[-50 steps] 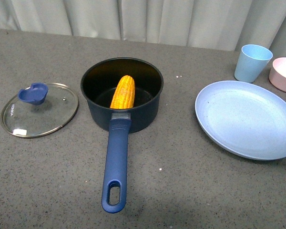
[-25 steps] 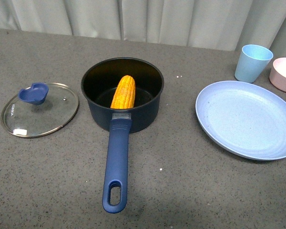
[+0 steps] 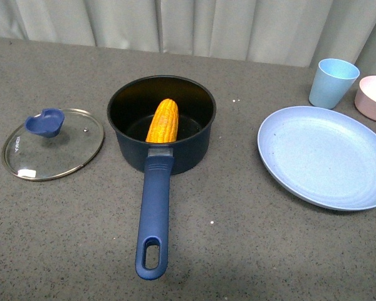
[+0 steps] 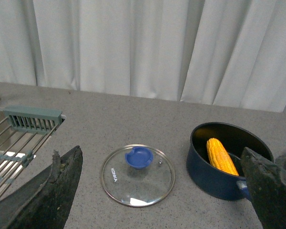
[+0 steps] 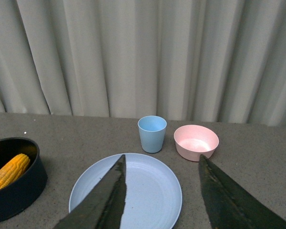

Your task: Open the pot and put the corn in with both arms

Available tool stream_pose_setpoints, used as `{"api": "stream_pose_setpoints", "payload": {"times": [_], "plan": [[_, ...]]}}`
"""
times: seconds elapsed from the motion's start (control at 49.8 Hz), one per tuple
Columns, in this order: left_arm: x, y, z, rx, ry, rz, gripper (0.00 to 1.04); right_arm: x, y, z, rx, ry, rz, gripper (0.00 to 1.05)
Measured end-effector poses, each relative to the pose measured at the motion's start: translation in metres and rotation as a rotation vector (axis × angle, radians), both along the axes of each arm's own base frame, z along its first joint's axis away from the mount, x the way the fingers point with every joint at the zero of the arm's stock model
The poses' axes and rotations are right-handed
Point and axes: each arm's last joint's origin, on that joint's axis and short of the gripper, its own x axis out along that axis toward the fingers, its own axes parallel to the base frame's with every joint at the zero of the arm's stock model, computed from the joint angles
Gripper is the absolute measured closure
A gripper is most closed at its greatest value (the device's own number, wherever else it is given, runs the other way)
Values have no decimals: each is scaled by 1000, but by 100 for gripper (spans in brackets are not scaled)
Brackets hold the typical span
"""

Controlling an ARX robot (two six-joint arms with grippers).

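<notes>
The dark blue pot (image 3: 194, 143) stands open in the middle of the table, its long handle (image 3: 154, 216) pointing toward me. The yellow corn (image 3: 162, 120) lies inside it. The pot (image 4: 207, 172) and corn (image 4: 221, 156) also show in the left wrist view, and the pot (image 5: 19, 193) and corn (image 5: 8, 172) at the edge of the right wrist view. The glass lid with blue knob (image 3: 52, 143) lies flat on the table left of the pot. Neither arm shows in the front view. My left gripper (image 4: 162, 191) is open and empty, well back from the lid (image 4: 138, 175). My right gripper (image 5: 162, 188) is half open, closing and empty, back from the blue plate (image 5: 143, 183).
A large light-blue plate (image 3: 323, 155) lies at the right, with a light-blue cup (image 3: 329, 82) and a pink bowl (image 3: 372, 97) behind it. A metal dish rack (image 4: 19, 138) shows in the left wrist view beside the lid. A pale curtain hangs behind the table.
</notes>
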Motion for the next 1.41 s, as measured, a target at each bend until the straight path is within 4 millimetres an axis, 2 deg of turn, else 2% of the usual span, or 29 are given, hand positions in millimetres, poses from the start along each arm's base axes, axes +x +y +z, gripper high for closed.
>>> {"api": "stream_pose_setpoints", "payload": {"times": [0.08, 0.281, 0.864, 0.924, 1.407], "plan": [[0, 0, 0, 0, 0, 0, 6, -2, 0, -1, -2, 6, 1, 76], [0, 0, 0, 0, 0, 0, 6, -6, 0, 0, -7, -1, 0, 104], [0, 0, 0, 0, 0, 0, 6, -21, 0, -3, -6, 8, 3, 104], [0, 0, 0, 0, 0, 0, 6, -21, 0, -3, -7, 8, 3, 97], [0, 0, 0, 0, 0, 0, 6, -21, 0, -3, -7, 6, 3, 25]]}}
